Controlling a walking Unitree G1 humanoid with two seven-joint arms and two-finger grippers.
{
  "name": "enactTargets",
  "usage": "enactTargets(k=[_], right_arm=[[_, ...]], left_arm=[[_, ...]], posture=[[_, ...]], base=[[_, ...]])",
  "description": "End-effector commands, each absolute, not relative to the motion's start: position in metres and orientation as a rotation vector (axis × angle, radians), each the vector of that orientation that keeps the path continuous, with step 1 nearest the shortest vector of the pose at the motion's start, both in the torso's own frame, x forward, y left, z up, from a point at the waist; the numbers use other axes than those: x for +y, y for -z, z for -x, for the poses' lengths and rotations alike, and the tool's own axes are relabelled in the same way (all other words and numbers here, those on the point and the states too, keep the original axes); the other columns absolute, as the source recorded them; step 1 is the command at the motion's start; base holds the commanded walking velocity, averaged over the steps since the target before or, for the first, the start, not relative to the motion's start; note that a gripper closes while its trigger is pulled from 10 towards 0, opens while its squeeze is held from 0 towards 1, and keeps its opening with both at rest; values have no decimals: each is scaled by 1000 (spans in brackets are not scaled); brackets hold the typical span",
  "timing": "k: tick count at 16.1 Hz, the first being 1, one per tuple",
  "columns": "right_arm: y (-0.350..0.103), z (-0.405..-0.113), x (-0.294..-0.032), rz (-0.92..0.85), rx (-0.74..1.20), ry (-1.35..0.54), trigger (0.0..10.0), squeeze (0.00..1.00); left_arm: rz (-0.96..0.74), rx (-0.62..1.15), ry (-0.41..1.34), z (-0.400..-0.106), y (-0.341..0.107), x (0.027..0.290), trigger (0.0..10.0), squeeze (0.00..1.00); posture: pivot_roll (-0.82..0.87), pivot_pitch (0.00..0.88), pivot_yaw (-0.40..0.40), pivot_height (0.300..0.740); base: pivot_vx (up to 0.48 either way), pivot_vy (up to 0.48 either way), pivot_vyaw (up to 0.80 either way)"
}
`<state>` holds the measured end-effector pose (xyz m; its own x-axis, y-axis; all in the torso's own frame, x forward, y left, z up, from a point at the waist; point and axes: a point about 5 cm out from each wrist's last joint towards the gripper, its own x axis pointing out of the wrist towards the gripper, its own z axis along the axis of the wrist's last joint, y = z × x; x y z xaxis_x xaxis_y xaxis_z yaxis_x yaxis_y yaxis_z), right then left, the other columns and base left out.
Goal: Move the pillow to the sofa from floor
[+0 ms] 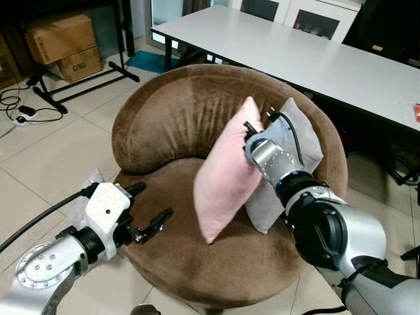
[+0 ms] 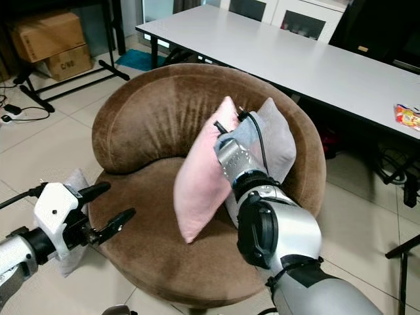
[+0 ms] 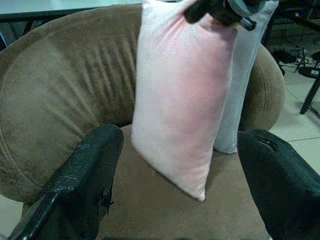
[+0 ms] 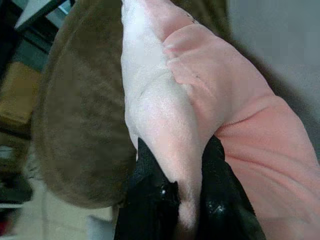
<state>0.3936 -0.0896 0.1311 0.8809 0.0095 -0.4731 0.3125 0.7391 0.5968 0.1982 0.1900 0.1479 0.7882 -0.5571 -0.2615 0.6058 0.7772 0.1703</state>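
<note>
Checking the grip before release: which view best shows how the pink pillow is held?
The right wrist view: the right gripper pinches the soft pink pillow's edge. Both eye views show the pillow standing on the brown round sofa; the left wrist view shows its face.

light: even, bright indoor | glare: pale sheen on long white surface (image 1: 295, 52) at 12 o'clock | shadows: soft, beneath round brown velvet sofa (image 1: 170, 118) | focus: eye views sharp; wrist views soft, near black fingers (image 3: 85, 185) blurred | pink pillow (image 4: 165, 120) washed out
</note>
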Motion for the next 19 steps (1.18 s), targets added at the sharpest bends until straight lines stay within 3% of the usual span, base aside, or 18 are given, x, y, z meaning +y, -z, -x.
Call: enactTargets(k=[1,3,7,8,9,10,11,14,16,19], right_arm=[[-134,-396,-98,-687,427,178,10000,1000],[-134,-396,-99,-691,400,140,10000,1000],[-140,-400,-114,-533,358,108,10000,1000],[-149,-404,-128,-496,335,163,10000,1000],[-158,-407,-139,-501,300,202,10000,925],[-162,-409,-145,-501,285,219,10000,737],[-167,-410,-149,-495,257,208,10000,0],[-174,-412,-149,-444,191,33,10000,0],[-174,-411,-149,-443,152,-101,10000,0],[-161,-402,-162,-378,124,-174,10000,0]], left_arm=[[-245,205,649,-197,-148,189,10000,0],[-235,208,658,-197,-149,188,10000,0],[-235,208,657,-200,-146,186,10000,0],[-259,199,635,-207,-146,187,10000,0],[-278,188,613,-210,-146,188,10000,0],[-296,175,592,-212,-146,188,10000,0],[-286,168,585,-213,-146,187,10000,0],[-295,126,519,-219,-146,185,10000,0],[-308,104,384,-226,-146,193,10000,0],[-353,126,267,-236,-137,204,10000,0]], posture=[[148,0,-117,740],[148,0,-119,740],[131,0,-112,740],[128,0,-110,740],[128,0,-110,740],[127,0,-111,740],[125,0,-110,740],[109,0,-108,740],[100,0,-111,740],[73,0,-106,740]], base=[[0,0,0],[0,0,0],[0,0,0],[0,0,0],[0,0,0],[0,0,0],[0,0,0],[0,0,0],[0,0,0],[0,0,0]])
